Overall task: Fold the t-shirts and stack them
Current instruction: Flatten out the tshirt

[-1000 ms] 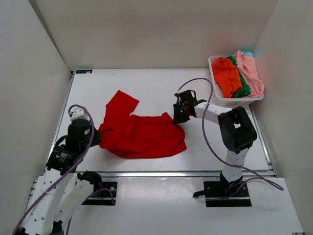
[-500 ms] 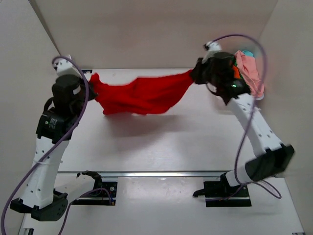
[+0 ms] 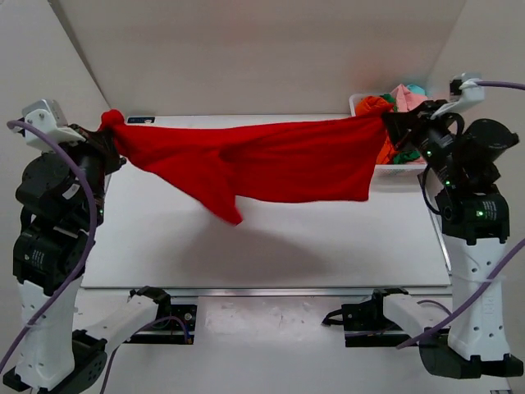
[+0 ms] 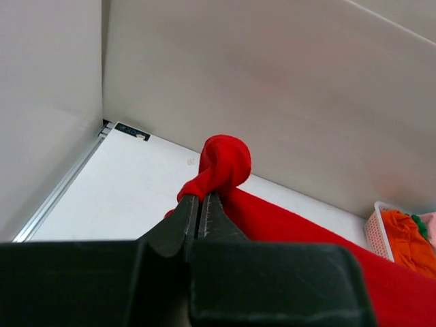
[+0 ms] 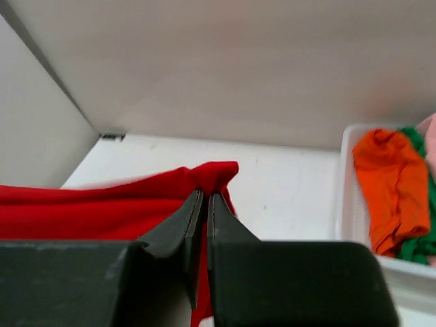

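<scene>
A bright red t-shirt [image 3: 262,164] hangs stretched in the air above the table, held at both ends. My left gripper [image 3: 111,135] is shut on its bunched left corner [image 4: 221,163], high at the far left. My right gripper [image 3: 385,123] is shut on the right corner [image 5: 214,176], high at the far right. A sleeve droops from the shirt's lower edge [image 3: 230,209]. More t-shirts, orange [image 5: 392,184], green [image 5: 422,238] and pale pink [image 3: 406,97], lie piled in the basket.
The white plastic basket [image 5: 344,204] stands at the table's far right corner, just behind the right gripper. White walls close in the table [image 3: 271,246] on the left, back and right. Both arm bases sit at the near edge.
Both arms have lifted the red t-shirt off the table and pulled it apart, left end going left, right end going right, until it hangs spread wide. The right gripper closed on its corner.
</scene>
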Available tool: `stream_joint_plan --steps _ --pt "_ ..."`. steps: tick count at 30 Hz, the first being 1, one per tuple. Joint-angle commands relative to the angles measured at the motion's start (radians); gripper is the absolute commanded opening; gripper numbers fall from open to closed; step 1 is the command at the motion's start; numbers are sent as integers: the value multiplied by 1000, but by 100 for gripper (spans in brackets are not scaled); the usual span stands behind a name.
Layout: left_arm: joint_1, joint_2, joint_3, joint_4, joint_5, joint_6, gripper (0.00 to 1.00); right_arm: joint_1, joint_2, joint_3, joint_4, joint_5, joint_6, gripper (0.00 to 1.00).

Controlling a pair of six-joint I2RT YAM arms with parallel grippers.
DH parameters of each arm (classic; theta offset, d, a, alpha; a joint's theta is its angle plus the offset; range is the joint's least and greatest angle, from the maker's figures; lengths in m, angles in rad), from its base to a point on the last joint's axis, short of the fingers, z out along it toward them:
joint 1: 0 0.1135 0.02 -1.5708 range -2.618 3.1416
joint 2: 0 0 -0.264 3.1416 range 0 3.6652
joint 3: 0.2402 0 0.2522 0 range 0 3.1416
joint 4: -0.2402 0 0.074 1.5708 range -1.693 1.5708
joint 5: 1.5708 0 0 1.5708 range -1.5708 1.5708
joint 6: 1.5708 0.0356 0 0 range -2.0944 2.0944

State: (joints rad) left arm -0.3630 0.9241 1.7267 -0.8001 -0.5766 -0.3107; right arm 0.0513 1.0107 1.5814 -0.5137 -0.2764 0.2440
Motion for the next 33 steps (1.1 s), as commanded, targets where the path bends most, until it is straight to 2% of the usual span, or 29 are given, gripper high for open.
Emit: stream_joint_plan --steps 1,7,9,10,14,17,23,27,29,33 --pt "6 1 -65 -4 -42 25 0 10 37 -66 -61 -15 -15 0" --pt "42 28 -283 33 -19 25 0 2 155 -139 -157 6 -32 0" --pt "67 25 -382 47 12 12 0 12 152 -246 -152 14 -31 0" --pt "73 22 -412 55 58 -5 0 15 154 -276 -129 8 -31 0" --pt "130 35 -700 146 234 -50 0 61 199 -484 -59 20 -14 0" --pt "148 120 -827 231 287 -56 0 93 265 -552 -3 28 -6 0" --pt "171 208 -843 334 300 -36 0 101 446 -525 69 75 -14 0" --pt "159 145 -787 314 334 -5 0 113 512 -427 18 97 -49 0" --pt "153 90 -768 303 340 -11 0 116 474 -413 4 118 -45 0" --pt "148 -49 -693 268 374 -13 0 111 241 -481 61 128 -34 0"
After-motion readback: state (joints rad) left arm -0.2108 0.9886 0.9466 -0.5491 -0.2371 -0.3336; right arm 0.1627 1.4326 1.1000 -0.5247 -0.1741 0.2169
